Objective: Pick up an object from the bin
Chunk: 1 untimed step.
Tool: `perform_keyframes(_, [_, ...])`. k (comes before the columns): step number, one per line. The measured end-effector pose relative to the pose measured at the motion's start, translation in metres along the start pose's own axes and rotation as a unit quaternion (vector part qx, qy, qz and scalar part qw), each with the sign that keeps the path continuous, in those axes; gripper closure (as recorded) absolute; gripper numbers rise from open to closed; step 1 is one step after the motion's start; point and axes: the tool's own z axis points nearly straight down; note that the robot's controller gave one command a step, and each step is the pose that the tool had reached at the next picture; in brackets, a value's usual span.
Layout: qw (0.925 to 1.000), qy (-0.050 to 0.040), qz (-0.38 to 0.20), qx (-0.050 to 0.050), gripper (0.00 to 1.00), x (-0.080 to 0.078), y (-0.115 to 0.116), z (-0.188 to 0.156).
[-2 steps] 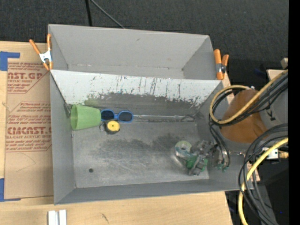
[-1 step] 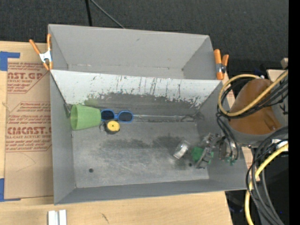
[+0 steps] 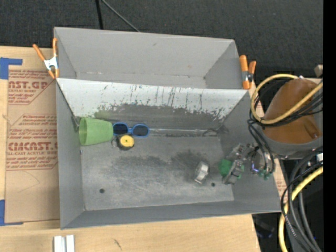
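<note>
My gripper (image 3: 237,167) is low at the bin's right wall, near the front right corner. A small green thing (image 3: 226,167) sits right against its tip, and whether it is gripped is not visible. Just left of that, a small crumpled silvery thing (image 3: 201,172) lies on the bin floor, apart from the gripper.
At the far left of the floor a light green cup (image 3: 95,131) lies on its side. Beside it are a blue two-ringed piece (image 3: 130,129) and a small yellow round thing (image 3: 125,142). The arm with its orange cover and yellow cables stands outside the right wall.
</note>
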Motion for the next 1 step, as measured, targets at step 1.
perform_keyframes(1, [1.0000,0.0004,-0.001,0.000,1.00,-0.0005,0.0013,-0.0183])
